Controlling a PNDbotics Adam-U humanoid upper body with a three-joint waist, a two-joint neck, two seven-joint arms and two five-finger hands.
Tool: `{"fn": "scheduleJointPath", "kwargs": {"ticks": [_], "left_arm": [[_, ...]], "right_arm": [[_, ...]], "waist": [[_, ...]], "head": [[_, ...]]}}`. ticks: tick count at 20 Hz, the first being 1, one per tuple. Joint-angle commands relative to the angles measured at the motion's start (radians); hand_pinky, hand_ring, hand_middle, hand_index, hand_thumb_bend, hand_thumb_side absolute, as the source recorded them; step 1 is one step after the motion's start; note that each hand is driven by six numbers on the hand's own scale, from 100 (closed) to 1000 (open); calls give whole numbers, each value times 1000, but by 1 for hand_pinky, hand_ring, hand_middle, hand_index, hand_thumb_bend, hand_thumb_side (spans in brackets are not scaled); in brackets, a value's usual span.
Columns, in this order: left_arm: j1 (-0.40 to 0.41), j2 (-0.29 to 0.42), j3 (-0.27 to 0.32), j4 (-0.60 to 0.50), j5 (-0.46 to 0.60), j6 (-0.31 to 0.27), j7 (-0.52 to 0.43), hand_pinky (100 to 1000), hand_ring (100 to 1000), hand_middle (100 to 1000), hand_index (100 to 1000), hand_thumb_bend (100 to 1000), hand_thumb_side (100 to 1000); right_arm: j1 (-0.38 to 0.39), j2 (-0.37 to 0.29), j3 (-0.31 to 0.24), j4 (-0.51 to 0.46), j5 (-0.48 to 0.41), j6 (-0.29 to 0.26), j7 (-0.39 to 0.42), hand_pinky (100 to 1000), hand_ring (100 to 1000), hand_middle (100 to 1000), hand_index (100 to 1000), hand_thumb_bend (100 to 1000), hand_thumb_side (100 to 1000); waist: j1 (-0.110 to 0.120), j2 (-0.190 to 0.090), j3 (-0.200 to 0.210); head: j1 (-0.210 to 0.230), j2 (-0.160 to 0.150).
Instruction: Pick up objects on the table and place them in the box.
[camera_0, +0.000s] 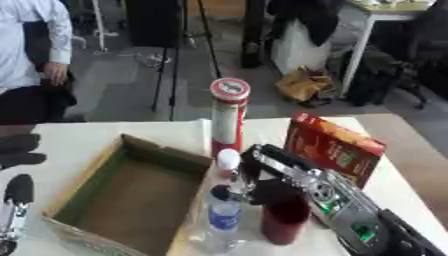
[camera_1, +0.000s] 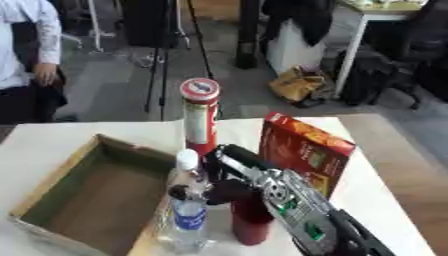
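Right hand's fingers round a clear water bottle's neck beside the box.
Near the table's (camera_0: 79, 137) front edge, the right hand (camera_0: 262, 192) has its fingers round the neck of the clear water bottle (camera_0: 223, 210) at the cardboard box's (camera_0: 105, 165) right wall, just beside a dark red cup. Left hand (camera_0: 16, 200) shows at the left edge, fingers unclear. Farther back stand a tall red canister (camera_0: 229, 117) and a red carton (camera_0: 332, 147).

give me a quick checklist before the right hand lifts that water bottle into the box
1. Right hand at the water bottle: ok, its fingers are against the neck.
2. Fingers closed round the bottle: ok, they are round its neck.
3. Box open with nothing seen inside: ok.
4. Bottle cap on: ok, white cap in place.
5. Neighbours clear: not ok, the dark red cup and the tall red can stand close by.
6. Left hand away from the box: ok, at the left edge.
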Motion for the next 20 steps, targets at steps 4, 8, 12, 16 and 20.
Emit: {"fn": "scheduleJointPath", "kwargs": {"ticks": [4,8,12,16,20], "left_arm": [[-4,6,2,-15,5,0,-13,839,807,794,754,100,808],[-3,6,2,-15,5,1,-19,839,807,795,754,100,808],[-3,6,2,-15,5,1,-27,839,807,795,754,100,805],[-3,6,2,-15,6,2,-33,839,807,796,754,100,805],[-4,6,1,-15,6,2,-41,839,807,796,754,100,803]], "right_arm": [[-16,-4,-10,-14,-7,14,-22,571,534,372,496,509,690],[-15,0,-14,-16,-18,24,-33,565,529,350,474,439,692],[-15,4,-24,-26,-34,36,-50,564,528,343,468,429,694],[-23,4,-33,-46,-40,43,-65,569,528,339,465,423,697],[-29,3,-37,-62,-42,48,-74,572,528,336,463,419,699]], "waist": [[2,-14,1],[2,-14,1],[3,-13,0],[2,-15,0],[1,-16,-1]], "head": [[-5,-13],[-5,-14],[-4,-14],[-5,-14],[-5,-16]]}}
